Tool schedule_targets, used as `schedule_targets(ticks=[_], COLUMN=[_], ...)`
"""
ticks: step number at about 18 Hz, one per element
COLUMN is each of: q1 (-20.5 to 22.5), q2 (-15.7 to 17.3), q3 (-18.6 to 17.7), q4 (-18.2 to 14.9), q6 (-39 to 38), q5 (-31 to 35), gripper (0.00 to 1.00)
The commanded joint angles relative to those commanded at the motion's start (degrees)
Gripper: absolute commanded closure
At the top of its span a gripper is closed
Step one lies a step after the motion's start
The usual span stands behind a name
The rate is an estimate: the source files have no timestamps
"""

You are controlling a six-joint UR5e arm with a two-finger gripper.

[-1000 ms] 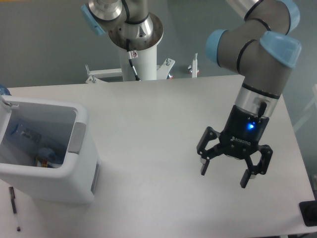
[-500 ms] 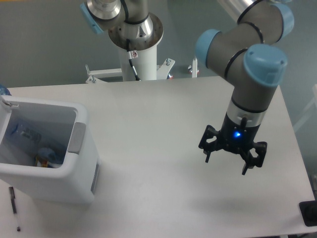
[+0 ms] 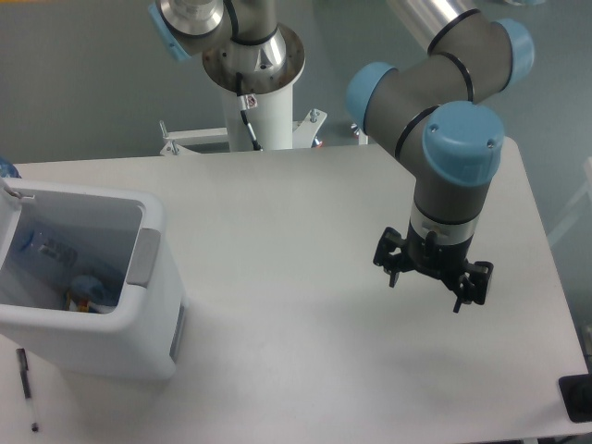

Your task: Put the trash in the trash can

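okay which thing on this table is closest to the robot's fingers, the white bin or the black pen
The white bin: its near wall stands well left of the open, empty gripper. The black pen lies farther still, at the front-left edge beyond the bin.

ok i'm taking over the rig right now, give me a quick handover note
Gripper: open, empty, hanging above the right side of the table, touching nothing.
Trash can: at the table's left edge, upright. A clear bluish bottle and other items lie inside; the white packet can't be picked out in there.
Done: no trash shows on the tabletop.
Left: probably nothing. A thin black pen lies in front of the can; it isn't trash, so leave it.
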Motion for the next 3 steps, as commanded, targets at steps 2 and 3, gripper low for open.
schedule_targets(ticks=[2, 3], q1=[-0.09, -0.09], q2=[0.00, 0.00], q3=[-0.26, -0.35], q4=[0.17, 0.18], q6=[0.44, 0.53], q5=[0.00, 0.00], gripper=[0.00, 0.00])
